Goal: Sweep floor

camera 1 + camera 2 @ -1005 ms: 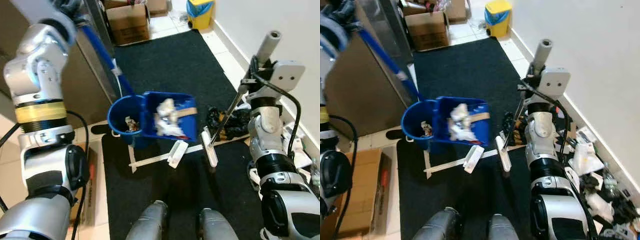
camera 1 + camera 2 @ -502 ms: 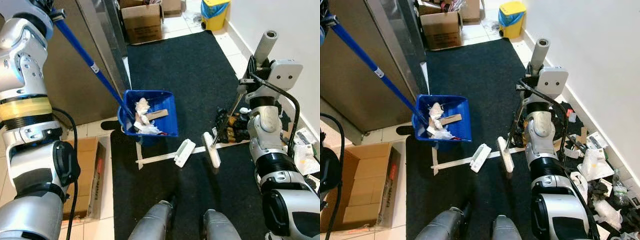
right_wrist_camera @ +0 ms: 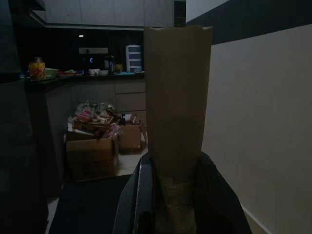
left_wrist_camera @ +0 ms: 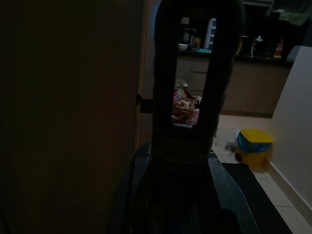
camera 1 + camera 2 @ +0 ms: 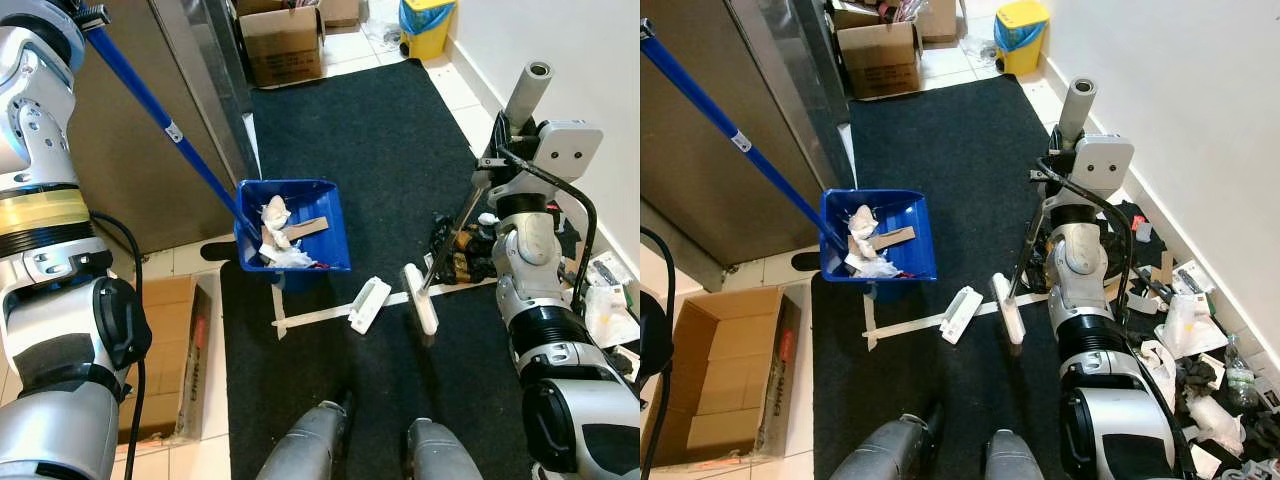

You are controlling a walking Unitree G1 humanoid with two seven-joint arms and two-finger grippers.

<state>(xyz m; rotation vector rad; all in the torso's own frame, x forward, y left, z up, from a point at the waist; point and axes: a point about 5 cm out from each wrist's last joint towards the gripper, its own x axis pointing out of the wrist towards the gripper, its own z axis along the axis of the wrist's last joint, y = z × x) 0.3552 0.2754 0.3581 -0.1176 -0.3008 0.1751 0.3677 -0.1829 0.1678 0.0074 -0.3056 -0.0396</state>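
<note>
A blue dustpan (image 5: 296, 226) on a long blue handle (image 5: 160, 120) hangs level over the edge of the black mat (image 5: 360, 130), holding white paper scraps and a brown strip. My left gripper (image 4: 187, 161) is raised at the upper left, shut on the top loop of that handle. My right gripper (image 3: 178, 195) is shut on the grey broom handle (image 5: 527, 85), held upright on the right. The white broom head (image 5: 420, 298) rests on the mat. Beside it lie a white block (image 5: 368, 303) and a strip of white tape (image 5: 310, 318).
A steel cabinet (image 5: 190, 60) stands at the left, with an open cardboard box (image 5: 725, 365) on the tiles beside it. Boxes (image 5: 285, 40) and a yellow bin (image 5: 427, 22) stand at the far end. Rubbish (image 5: 1195, 340) lines the right wall.
The dustpan, to the right of a blue bucket a second ago, has moved left over it and now hangs level. The head camera has shifted too. The broom has hardly moved.
</note>
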